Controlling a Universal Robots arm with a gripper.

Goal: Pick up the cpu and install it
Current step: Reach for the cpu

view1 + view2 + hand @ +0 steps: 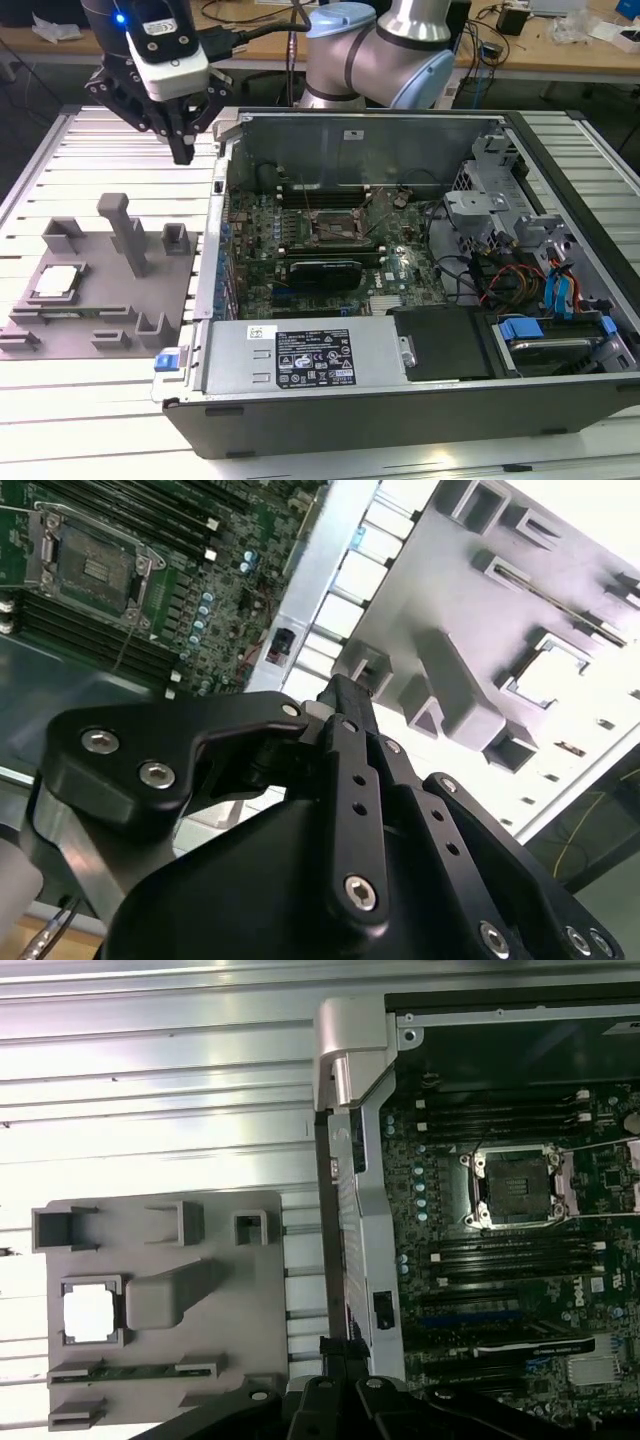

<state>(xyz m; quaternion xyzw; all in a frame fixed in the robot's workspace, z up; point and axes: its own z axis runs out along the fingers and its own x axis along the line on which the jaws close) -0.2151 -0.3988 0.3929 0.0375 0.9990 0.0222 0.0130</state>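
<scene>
Cpu lying in the grey tray
Claw hovers between tray and computer case, pinched together, holding nothing.

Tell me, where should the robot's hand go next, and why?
Probably toward the exterior view's left and down, over the cpu. The gripper hangs empty, up between the tray and the case, while the cpu lies in the tray.

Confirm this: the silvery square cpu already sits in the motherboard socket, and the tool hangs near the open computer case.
One thing is wrong: the exterior view shows the silvery square cpu lying on the grey plastic tray, not in the motherboard socket. The tool does hang near the open computer case.
</scene>
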